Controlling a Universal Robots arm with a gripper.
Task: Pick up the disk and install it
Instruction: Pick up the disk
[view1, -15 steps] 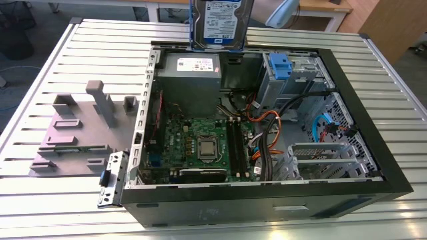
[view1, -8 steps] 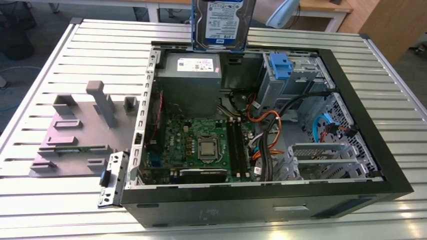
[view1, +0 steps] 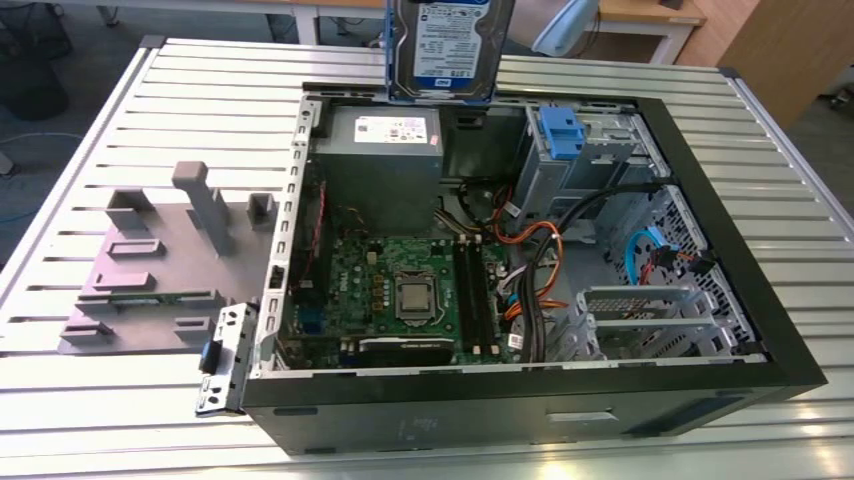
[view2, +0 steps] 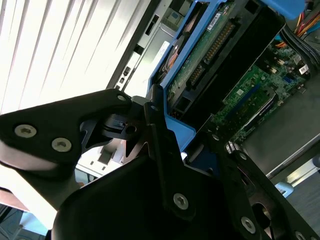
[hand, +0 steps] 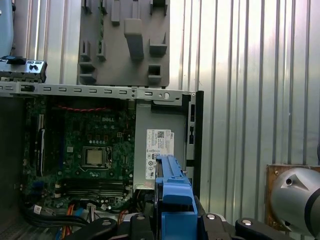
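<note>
Silver metal with a white-and-blue label and a blue carrier frame, the disk (view1: 447, 45) hangs upright in the exterior view. It is in the air over the far edge of the open computer case (view1: 787, 350), just above the grey power supply (view1: 380, 150). The case lies on its side on a slatted metal table (view1: 214, 100) with its green motherboard (view1: 400, 285) exposed, and a grey moulded fixture (view1: 154, 265) sits on the table toward the exterior view's left. In the second wrist view, the gripper (view2: 152, 127) has its black fingers (view2: 160, 145) closed on the blue frame of the disk (view2: 210, 50), whose circuit-board side shows, with the motherboard (view2: 260, 95) beyond. In the first wrist view, the gripper (hand: 175, 222) clamps the disk (hand: 172, 192) by its blue frame from both sides, above the power supply (hand: 150, 117) and near the motherboard (hand: 85, 145).
</note>
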